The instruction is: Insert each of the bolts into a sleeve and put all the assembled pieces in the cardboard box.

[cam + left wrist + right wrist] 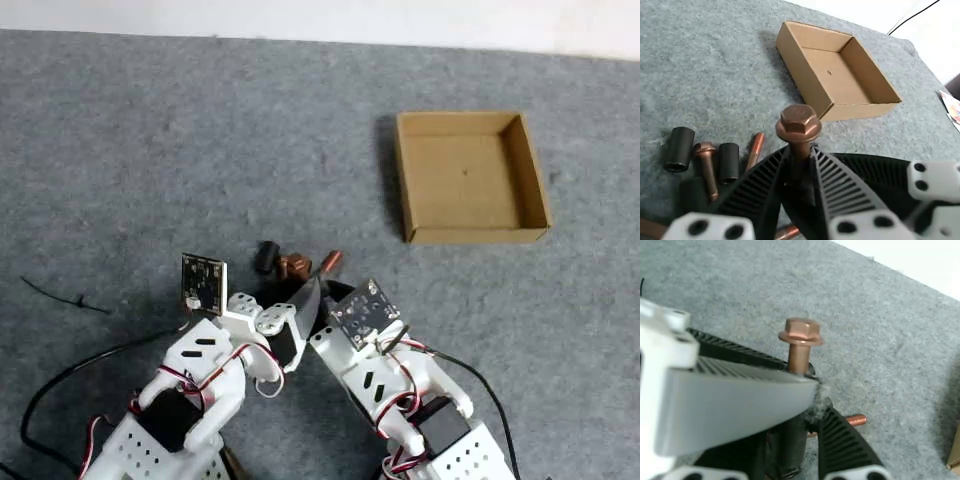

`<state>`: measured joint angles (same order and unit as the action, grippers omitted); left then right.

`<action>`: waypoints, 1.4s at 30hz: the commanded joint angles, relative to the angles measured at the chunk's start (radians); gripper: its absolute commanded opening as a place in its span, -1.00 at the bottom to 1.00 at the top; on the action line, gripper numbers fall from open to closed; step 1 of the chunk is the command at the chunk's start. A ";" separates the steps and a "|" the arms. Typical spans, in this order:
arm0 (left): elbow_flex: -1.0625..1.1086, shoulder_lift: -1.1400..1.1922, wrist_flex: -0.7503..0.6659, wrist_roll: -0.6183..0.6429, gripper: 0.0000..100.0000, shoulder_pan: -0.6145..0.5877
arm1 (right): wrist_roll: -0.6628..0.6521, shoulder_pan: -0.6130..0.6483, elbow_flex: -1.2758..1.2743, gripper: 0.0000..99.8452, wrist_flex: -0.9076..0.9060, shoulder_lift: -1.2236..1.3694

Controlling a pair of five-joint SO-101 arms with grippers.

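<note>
The left gripper pinches 1 copper bolt by its shank, head up, above the worktop, nearer and left of the cardboard box. The right gripper seems clamped on a black sleeve beneath. The bolt looks stiff, dense and slick, so it is best held just under the flange.

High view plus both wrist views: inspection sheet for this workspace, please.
Surface: grey carpet-like table cover.
Job's things: brown cardboard box, nothing inside; loose copper bolts and black cylindrical sleeves near the arms.
Clutter: thin black tie on the cover.
End effectors: left end effector shut on upright copper hex-head bolt; right end effector shut on black sleeve in line with it.
Cables: black leads by the arm bases.
Surroundings: white strip beyond the table.
</note>
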<state>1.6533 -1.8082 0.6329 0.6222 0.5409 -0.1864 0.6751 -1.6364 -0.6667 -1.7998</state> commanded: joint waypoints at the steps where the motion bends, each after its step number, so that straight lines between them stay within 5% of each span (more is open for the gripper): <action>1: -0.004 -0.010 0.005 -0.008 -0.68 -0.019 | -0.011 -0.013 0.019 -0.99 0.004 -0.005; 6: 0.008 -0.010 0.006 -0.006 -0.43 -0.019 | -0.011 -0.013 0.018 -0.99 0.004 -0.005; 14: 0.007 -0.012 0.005 -0.006 -0.43 -0.038 | -0.011 -0.015 0.013 -0.99 0.004 -0.005; 25: 0.013 -0.012 -0.149 0.144 -0.43 -0.289 | -0.011 -0.015 0.013 -0.99 0.004 -0.005; 42: 0.016 -0.010 -0.149 0.143 -0.43 -0.300 | -0.006 -0.119 0.008 -0.99 0.090 -0.004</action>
<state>1.6671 -1.8082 0.5056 0.7603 0.2509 -0.1895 0.5999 -1.6364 -0.6498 -1.7998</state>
